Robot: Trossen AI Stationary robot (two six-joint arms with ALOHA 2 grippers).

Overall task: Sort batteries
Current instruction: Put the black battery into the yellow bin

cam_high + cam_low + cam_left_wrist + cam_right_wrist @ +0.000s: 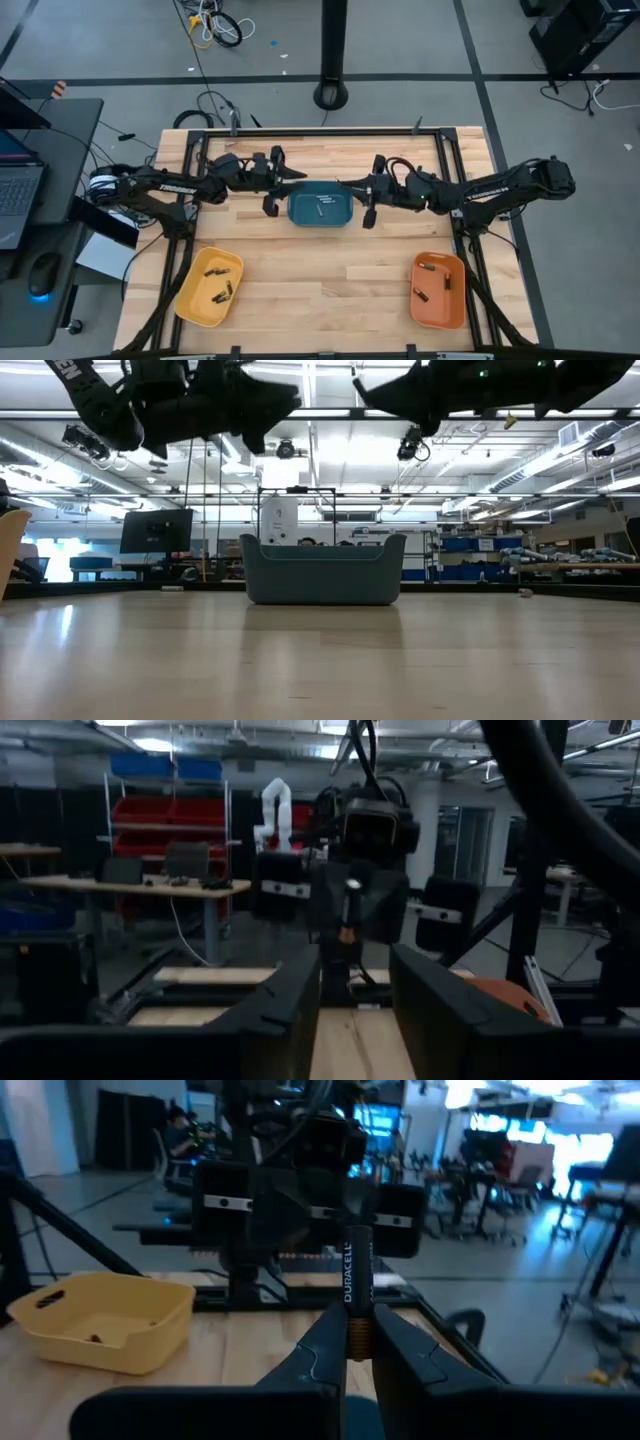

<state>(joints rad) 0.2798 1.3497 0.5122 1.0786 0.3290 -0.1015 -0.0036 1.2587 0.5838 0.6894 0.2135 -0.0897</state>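
The right gripper (358, 1342), raised over the teal tray (320, 208) at mid-table, pinches a battery (358, 1285) by its copper end, long axis upright. The left gripper (352, 988) faces it from the tray's other side, fingers parted and apparently empty. Sorted batteries lie in the yellow tray (209, 287) and orange tray (439, 290); the orange is nearer the right arm

Teal bin (322, 570) stands on the wooden table (320, 660), below both dark arms overhead.
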